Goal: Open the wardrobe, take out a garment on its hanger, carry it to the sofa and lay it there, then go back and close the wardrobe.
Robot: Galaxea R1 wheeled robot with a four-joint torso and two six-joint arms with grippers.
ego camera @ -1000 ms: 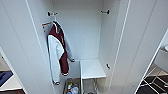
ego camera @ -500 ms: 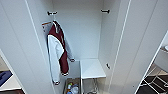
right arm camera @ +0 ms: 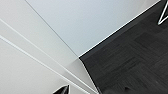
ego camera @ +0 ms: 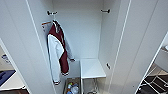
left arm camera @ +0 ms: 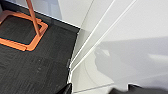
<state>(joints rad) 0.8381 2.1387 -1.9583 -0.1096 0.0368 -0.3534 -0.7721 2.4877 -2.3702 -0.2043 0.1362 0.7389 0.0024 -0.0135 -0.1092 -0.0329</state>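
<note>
The wardrobe (ego camera: 82, 32) stands open in front of me in the head view, its white doors swung out to the left (ego camera: 17, 50) and right (ego camera: 140, 47). A maroon varsity jacket with white sleeves (ego camera: 58, 50) hangs at the left side of the interior. White wardrobe panels (left arm camera: 130, 37) lie close under my left gripper (left arm camera: 98, 90), which is open with nothing between its dark tips. My right gripper (right arm camera: 93, 91) hangs beside another white panel (right arm camera: 37, 55), high above dark carpet.
A low white shelf (ego camera: 92, 68) sits at the wardrobe's lower right, with a box of small items (ego camera: 71, 87) on the floor beside it. An orange stand base (left arm camera: 27, 32) rests on the dark carpet (left arm camera: 30, 67) near the left door. Dark carpet (right arm camera: 135, 57) lies right of the wardrobe.
</note>
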